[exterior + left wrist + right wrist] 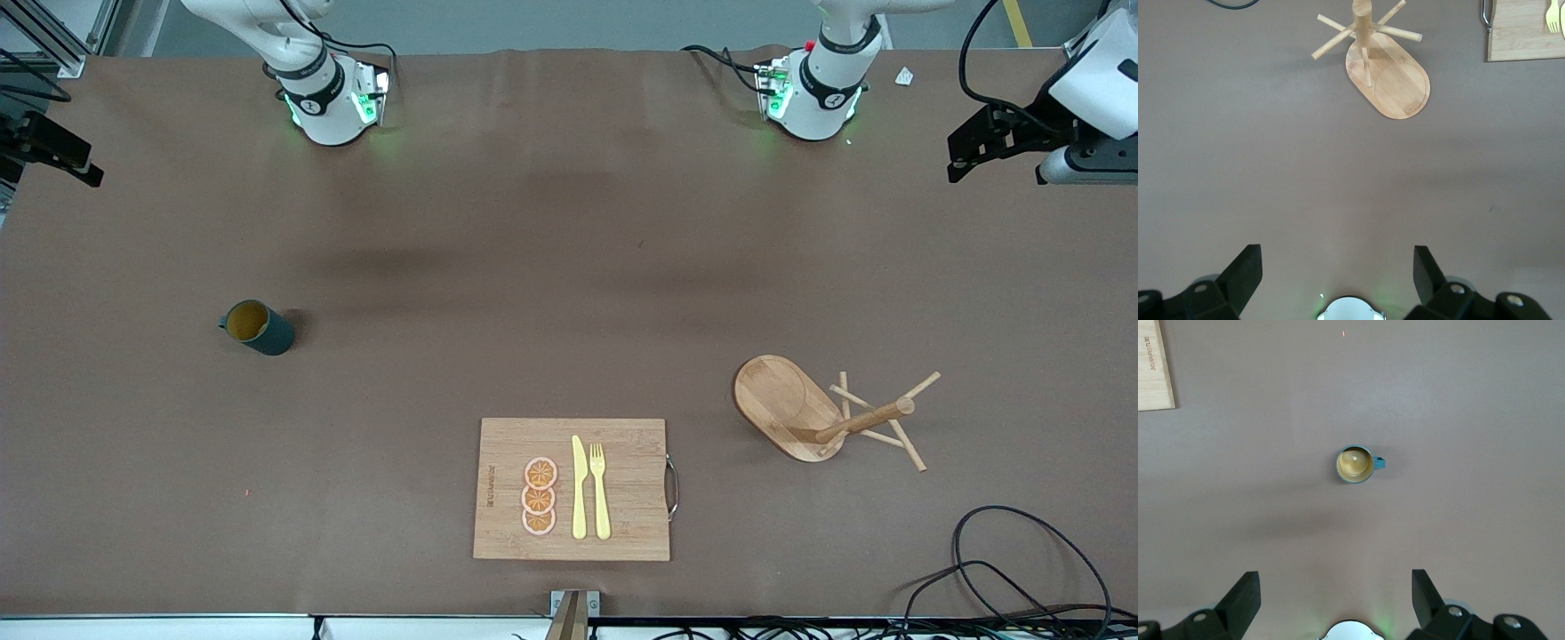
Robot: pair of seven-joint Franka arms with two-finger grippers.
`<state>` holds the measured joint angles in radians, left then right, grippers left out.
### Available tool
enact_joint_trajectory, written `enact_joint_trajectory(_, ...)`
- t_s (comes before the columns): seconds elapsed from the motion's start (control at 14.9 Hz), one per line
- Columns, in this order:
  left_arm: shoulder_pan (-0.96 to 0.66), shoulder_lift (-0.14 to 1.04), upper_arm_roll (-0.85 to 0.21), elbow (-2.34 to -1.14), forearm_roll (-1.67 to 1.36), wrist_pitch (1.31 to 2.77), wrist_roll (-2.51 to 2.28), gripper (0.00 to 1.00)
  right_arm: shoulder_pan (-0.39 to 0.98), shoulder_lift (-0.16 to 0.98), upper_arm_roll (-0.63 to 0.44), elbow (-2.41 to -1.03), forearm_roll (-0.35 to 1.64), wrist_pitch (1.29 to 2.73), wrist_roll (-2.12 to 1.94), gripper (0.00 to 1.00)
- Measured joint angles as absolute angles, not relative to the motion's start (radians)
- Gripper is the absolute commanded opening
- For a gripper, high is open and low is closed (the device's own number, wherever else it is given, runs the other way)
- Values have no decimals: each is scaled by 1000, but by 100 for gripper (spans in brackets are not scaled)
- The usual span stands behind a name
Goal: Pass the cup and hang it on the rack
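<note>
1. Both my grippers are high up and waiting near my bases. My left gripper (pixel 1337 277) has its two black fingers spread wide and holds nothing. My right gripper (pixel 1335 595) is spread wide too, with nothing in it.

2. The small dark teal-green cup with the yellow-orange inside (pixel 257 326) stands upright on the brown table (pixel 498 293), at my right arm's end. Its little handle sticks out to one side. If I grab across the handle, I think the cup could twist or tip over.

3. The cup is round and small. If I squeeze off to one side, it may slip away and roll.

4. The light wooden mug rack with an oval base, one post and thin pegs (pixel 822 413) stands at my left arm's end, well apart from the cup. So I must pass the cup between my two grippers. If one lets go before the other has it, the cup will fall.

5. The pegs are thin. If the handle misses a peg, I may push the rack and knock it down.

6. The bamboo cutting board (pixel 573 489) holds orange slices (pixel 540 496), a yellow knife (pixel 579 487) and a yellow fork (pixel 600 489). It lies between cup and rack, nearer the front camera. A dropped cup could scatter them.
</note>
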<state>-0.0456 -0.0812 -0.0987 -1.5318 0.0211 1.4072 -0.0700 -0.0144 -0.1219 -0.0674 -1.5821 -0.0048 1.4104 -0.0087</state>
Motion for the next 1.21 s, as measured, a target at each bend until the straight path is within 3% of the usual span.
enact_joint_trajectory(1.21,-42,-54,-99,-1499,21,1390,-70,100,-14,-122,-67,-1582,-5,1410,-9,100)
